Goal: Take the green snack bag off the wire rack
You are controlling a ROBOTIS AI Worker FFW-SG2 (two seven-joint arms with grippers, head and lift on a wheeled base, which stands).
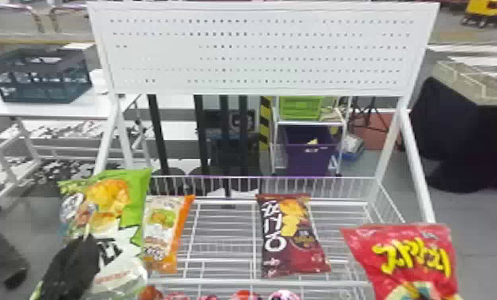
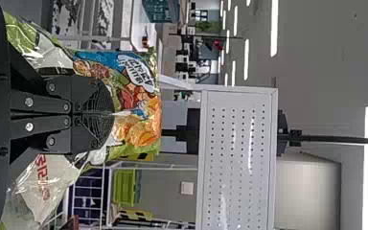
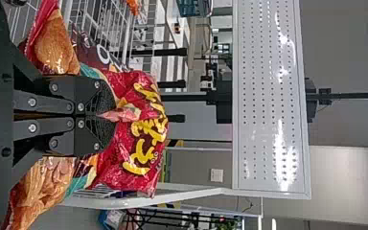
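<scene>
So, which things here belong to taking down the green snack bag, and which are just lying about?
Job:
- green snack bag
- left gripper, holding it
- wire rack

Not the job:
- orange-and-white bag, maroon bag on the rack
- red bag, in the right gripper
- dark crate

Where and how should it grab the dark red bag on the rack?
Probably across the middle of the dark red bag, from above, one finger on each long side: it lies face-up on the wire rack, longer than wide, with wires showing along both long edges.
</scene>
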